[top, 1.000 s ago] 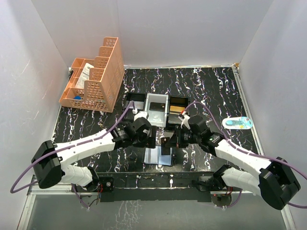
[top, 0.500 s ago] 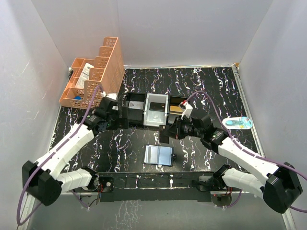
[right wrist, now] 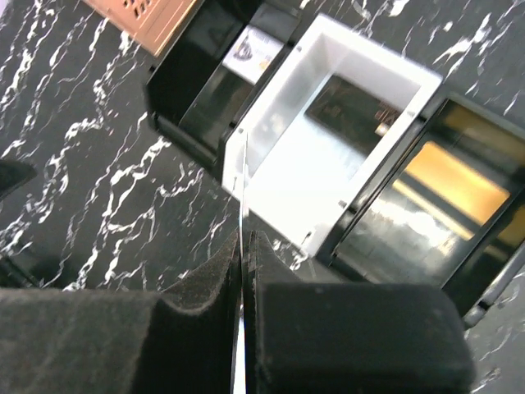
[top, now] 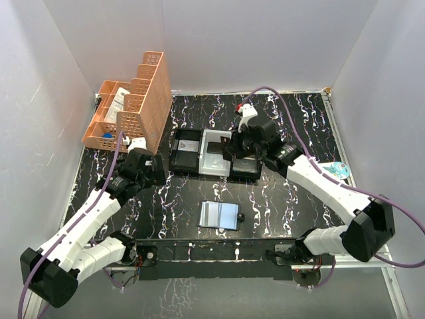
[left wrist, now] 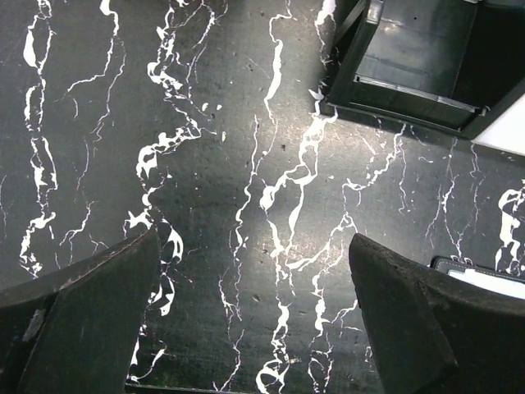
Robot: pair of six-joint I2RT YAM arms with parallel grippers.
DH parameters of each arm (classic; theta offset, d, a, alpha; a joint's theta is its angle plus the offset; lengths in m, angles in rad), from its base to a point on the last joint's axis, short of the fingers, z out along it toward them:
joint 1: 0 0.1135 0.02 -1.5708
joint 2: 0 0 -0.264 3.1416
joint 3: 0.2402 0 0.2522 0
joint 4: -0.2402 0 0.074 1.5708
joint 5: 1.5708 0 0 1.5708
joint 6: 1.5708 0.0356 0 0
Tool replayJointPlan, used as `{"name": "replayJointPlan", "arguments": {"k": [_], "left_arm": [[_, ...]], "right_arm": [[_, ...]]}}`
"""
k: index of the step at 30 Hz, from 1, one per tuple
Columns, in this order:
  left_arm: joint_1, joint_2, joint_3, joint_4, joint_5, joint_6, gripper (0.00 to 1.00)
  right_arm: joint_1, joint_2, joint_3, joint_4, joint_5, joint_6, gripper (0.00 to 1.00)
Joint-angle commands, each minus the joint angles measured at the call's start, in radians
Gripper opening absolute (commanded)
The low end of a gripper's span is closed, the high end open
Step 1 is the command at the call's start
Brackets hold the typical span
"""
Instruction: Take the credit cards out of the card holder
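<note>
Your right gripper (right wrist: 244,238) is clamped tight on a thin card (right wrist: 244,176), which you see edge-on as a pale line. It hangs over the black-and-white three-compartment plastic tray (right wrist: 279,90), and the white middle compartment lies just ahead of it. Your left gripper (left wrist: 253,246) stands wide and holds nothing, above a bare patch of the black, white-veined marble-patterned bench (left wrist: 205,164). The tray's black end compartment sits ahead of it and to its right. The flat grey-blue bifold card holder (top: 219,215) lies on the bench with its two panels side by side. It is well behind the right gripper, toward the arm bases, and apart from both grippers. Its small black tab is on the edge nearer the right arm.
</note>
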Motion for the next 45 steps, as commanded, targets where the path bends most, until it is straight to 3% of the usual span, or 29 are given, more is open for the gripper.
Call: {"name": "replayJointPlan", "arguments": {"k": [1, 7, 10, 16, 25, 34, 45], "left_arm": [[0.0, -0.019, 0.021, -0.016, -0.08, -0.01, 0.99], [0.001, -0.08, 0.01, -0.015, -0.14, -0.021, 0.99], [0.001, -0.091, 0.012, -0.021, -0.159, -0.025, 0.99], [0.002, -0.094, 0.015, -0.032, -0.191, -0.036, 0.99], [0.002, -0.099, 0.023, -0.072, -0.271, -0.071, 0.99], [0.002, -0.135, 0.021, -0.079, -0.297, -0.088, 0.99], [0.002, -0.138, 0.019, -0.073, -0.271, -0.076, 0.99]], "right_arm": [[-0.002, 0.061, 0.157, -0.007, 0.095, -0.16, 0.0], [0.008, 0.119, 0.212, 0.063, 0.131, -0.339, 0.0], [0.048, 0.142, 0.17, 0.137, 0.168, -0.511, 0.0], [0.153, 0.258, 0.173, 0.168, 0.391, -0.806, 0.0], [0.199, 0.448, 0.284, 0.135, 0.515, -0.849, 0.0], [0.183, 0.579, 0.317, 0.182, 0.499, -0.874, 0.0], [0.144, 0.704, 0.322, 0.293, 0.531, -1.032, 0.0]]}}
